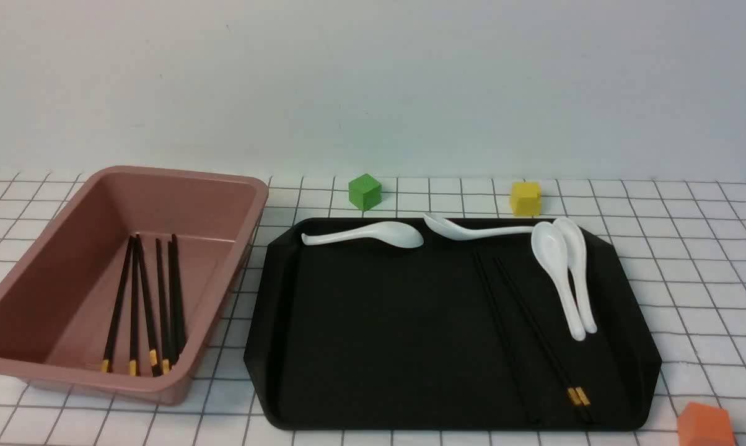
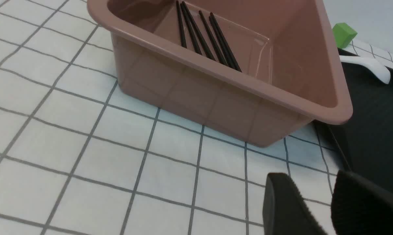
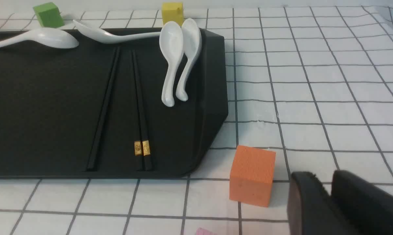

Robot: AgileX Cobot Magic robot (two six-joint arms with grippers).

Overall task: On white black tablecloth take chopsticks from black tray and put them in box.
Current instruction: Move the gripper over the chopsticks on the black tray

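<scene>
Ahead of the right gripper (image 3: 327, 184) and off toward the robot's left, three chopsticks (image 3: 139, 98) are lying on the black tray (image 3: 36, 98), two with their gold-banded ends pointing back at it. The gripper is hanging low over the tablecloth (image 3: 314, 81) with its jaws drawn together on nothing, and an orange cube (image 3: 252, 174) is sitting just in front of it. The left gripper (image 2: 330, 184), likewise closed and empty, is hovering just outside the box (image 2: 216, 70), where the stowed chopsticks (image 2: 203, 36) are resting. Judging by this, a fresh pick is beginning: the right jaws are needing to open, clear the cube and straddle one thin stick short of the white spoons (image 3: 172, 58)
</scene>
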